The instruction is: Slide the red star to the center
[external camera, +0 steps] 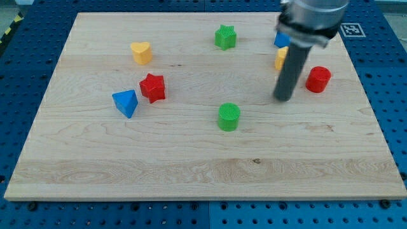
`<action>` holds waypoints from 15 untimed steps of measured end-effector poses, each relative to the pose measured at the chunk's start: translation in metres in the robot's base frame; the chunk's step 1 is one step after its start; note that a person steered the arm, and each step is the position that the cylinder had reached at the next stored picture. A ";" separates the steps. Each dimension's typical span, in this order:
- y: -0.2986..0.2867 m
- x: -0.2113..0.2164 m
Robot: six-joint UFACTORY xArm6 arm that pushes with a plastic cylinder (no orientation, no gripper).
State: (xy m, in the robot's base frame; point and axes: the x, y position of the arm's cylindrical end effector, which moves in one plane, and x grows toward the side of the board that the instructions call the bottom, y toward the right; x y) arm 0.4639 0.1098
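The red star (152, 87) lies on the wooden board (203, 159) left of the middle, touching or nearly touching a blue triangle-like block (126, 102) at its lower left. My tip (282, 99) rests on the board at the right, far from the red star. It stands left of the red cylinder (318, 79) and up and right of the green cylinder (229, 117). The rod partly hides a yellow block (280, 58) and a blue block (280, 40) behind it.
A yellow heart (141, 52) lies at the upper left. A green star (225, 37) lies near the board's top edge at the middle. The board sits on a blue pegboard table (388, 83).
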 end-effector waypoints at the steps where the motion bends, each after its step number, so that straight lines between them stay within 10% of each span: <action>1: -0.111 0.031; 4: -0.244 -0.106; 6: -0.312 -0.035; 7: -0.414 -0.085; 9: -0.244 -0.160; 10: -0.080 -0.155; 11: -0.039 -0.135; 15: -0.364 -0.135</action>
State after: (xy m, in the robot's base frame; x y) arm 0.3289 -0.2540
